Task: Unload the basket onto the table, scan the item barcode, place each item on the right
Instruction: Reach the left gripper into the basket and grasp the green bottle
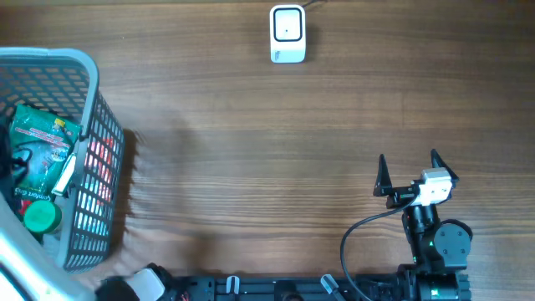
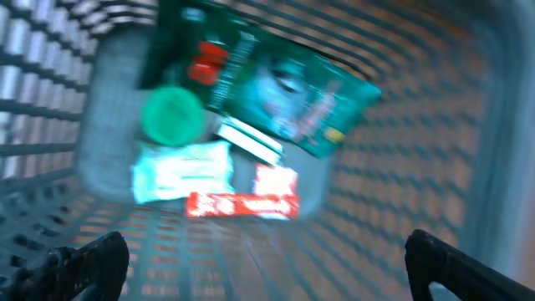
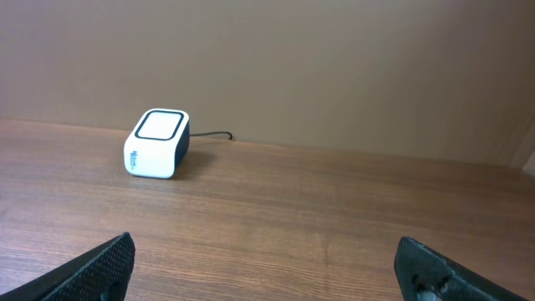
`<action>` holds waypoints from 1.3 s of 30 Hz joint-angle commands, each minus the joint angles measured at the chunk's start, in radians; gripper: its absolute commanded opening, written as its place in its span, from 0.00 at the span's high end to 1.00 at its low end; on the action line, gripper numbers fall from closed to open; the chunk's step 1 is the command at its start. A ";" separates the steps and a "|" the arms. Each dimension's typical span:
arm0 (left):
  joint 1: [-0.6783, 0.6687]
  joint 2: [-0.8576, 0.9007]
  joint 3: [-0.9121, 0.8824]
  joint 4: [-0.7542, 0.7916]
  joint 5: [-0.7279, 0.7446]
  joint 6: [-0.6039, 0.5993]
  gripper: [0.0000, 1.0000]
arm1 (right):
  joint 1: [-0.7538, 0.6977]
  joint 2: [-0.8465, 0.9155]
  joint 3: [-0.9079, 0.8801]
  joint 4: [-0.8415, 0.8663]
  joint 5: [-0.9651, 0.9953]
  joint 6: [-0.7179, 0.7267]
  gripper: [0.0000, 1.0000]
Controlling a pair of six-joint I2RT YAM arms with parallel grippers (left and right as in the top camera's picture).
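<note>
We record a wood-grain worktop; scanner before a plain beige wall; basket well left of the scanner. Left end effector and right end effector stand wide, empty.

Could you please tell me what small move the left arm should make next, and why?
Probably lower the open left pincer into the grey basket onto the green packet lying on top: the pincer hovers empty above it, and nothing has reached the white scanner yet.
</note>
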 commanded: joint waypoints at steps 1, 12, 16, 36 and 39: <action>0.071 0.088 -0.016 -0.059 -0.066 -0.060 0.00 | 0.004 -0.006 -0.001 0.003 0.010 -0.005 0.00; 0.227 0.127 -0.446 0.139 -0.085 0.003 0.00 | 0.004 -0.006 -0.001 0.003 0.010 -0.005 0.00; 0.254 0.127 -0.569 0.241 -0.084 0.003 0.00 | 0.004 -0.006 -0.001 0.003 0.010 -0.005 0.00; 0.266 0.095 -0.789 0.533 -0.054 0.135 0.00 | 0.004 -0.006 -0.001 0.003 0.010 -0.005 0.00; 0.266 0.077 -0.789 0.527 -0.055 0.135 0.00 | 0.004 -0.006 -0.001 0.003 0.010 -0.005 0.00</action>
